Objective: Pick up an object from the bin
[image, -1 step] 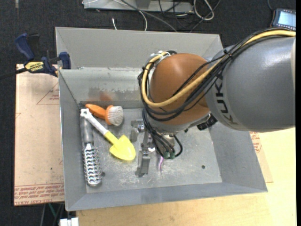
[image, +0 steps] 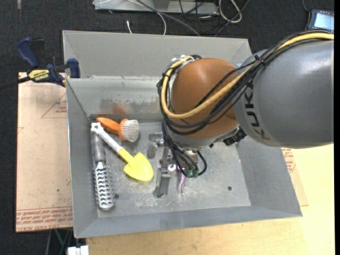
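Observation:
My gripper (image: 161, 186) hangs low over the bin floor near the middle, under the arm's orange cover. Just to its left lies a yellow toy shovel (image: 136, 166) with a white handle running up and to the left. Its yellow blade is close to the gripper, and I cannot tell whether they touch. A thin purple thing (image: 182, 183) sits right beside the gripper on its right, partly hidden by cables. Nothing shows in the gripper's grasp.
An orange-handled brush with a white head (image: 122, 127) lies at the back left of the floor. A grey hairbrush with a ribbed metal head (image: 103, 179) lies along the left wall. The arm covers the bin's back right part.

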`<state>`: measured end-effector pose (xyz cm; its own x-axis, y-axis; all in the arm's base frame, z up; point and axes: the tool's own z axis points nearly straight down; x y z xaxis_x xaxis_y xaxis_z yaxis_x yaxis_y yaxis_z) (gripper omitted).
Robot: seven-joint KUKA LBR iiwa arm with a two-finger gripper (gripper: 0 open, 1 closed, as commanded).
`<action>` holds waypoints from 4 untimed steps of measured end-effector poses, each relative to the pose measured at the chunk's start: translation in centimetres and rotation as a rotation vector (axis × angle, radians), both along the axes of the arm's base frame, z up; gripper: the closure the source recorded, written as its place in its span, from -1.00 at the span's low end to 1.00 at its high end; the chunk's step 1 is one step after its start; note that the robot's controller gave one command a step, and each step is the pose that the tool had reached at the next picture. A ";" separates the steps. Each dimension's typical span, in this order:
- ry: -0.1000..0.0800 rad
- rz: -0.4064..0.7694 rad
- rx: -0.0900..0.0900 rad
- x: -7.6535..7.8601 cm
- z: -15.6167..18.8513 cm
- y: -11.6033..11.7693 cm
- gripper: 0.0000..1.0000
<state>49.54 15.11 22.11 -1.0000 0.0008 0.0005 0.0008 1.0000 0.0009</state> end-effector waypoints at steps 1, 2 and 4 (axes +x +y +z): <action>-0.001 -0.166 0.001 1.2 -12.6 -1.6 -1.00; -0.008 -0.251 0.005 2.8 -8.2 -2.1 -1.00; -0.010 -0.468 0.007 1.9 -15.2 -0.9 -1.00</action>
<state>51.41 14.18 6.91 -0.8920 0.4520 -0.0079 0.4519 0.8920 0.0095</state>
